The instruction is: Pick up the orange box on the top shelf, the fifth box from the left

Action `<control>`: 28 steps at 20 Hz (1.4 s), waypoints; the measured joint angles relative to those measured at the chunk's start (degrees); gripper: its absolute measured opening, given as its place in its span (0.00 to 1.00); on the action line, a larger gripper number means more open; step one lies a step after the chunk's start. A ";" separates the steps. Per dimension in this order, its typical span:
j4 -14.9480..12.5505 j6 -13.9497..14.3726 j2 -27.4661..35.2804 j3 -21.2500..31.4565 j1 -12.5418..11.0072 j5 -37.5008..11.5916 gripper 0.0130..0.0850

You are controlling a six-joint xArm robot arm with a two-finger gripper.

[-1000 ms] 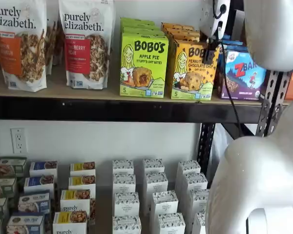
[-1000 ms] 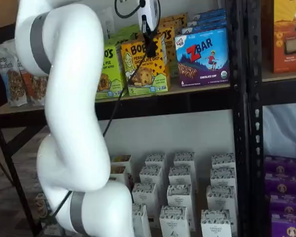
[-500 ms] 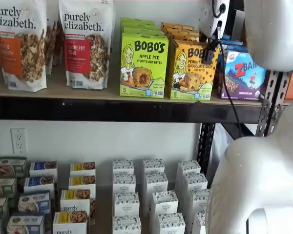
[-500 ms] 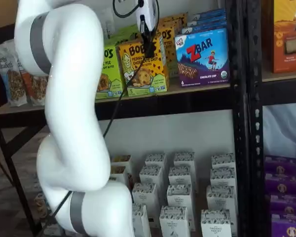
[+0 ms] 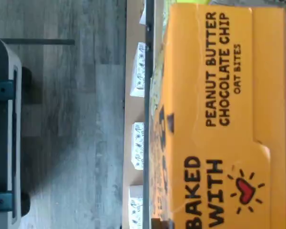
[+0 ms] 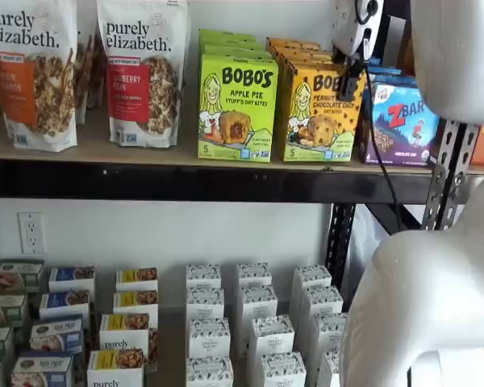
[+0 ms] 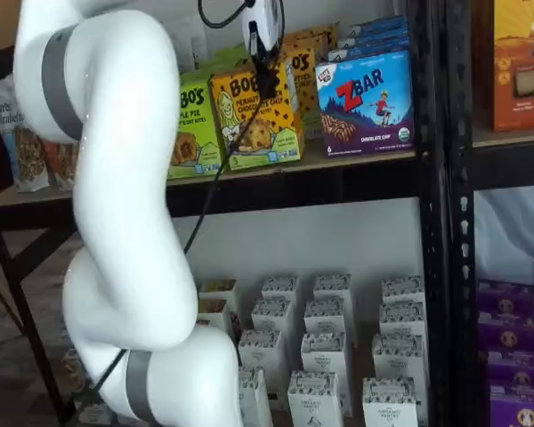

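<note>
Top shelf [image 6: 185, 179]: beneath the tool, unmoved.
Orange box [image 6: 320, 113]: front of its row, directly under the tool, now shifted slightly forward; likely gripped, lift pending.
Tool [image 7: 267, 82]: risen slightly; black fingers at box top, pinch unconfirmed, cannot tell.

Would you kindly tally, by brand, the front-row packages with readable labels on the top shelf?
Purely Elizabeth granola bags: 2
Bobo's boxes: 2, the lime-green box and the orange box
ZBar box: 1
Total: 5
</note>
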 joint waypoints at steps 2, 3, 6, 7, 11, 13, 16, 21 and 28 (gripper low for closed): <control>-0.28 0.25 0.15 -1.26 0.24 2.27 0.17; -0.24 0.32 0.33 -1.89 0.27 3.36 0.17; -0.54 0.67 -0.41 -2.25 0.63 5.16 0.17; -0.58 0.78 -0.83 -2.11 0.74 5.54 0.17; -1.11 1.27 -2.61 -1.47 1.32 7.29 0.17; -0.84 1.49 -3.93 -0.77 1.44 8.23 0.17; 0.04 1.55 -6.18 0.66 1.19 9.39 0.17; 1.06 1.14 -9.97 3.22 0.38 10.82 0.17; 0.71 0.79 -16.49 8.10 0.07 11.97 0.17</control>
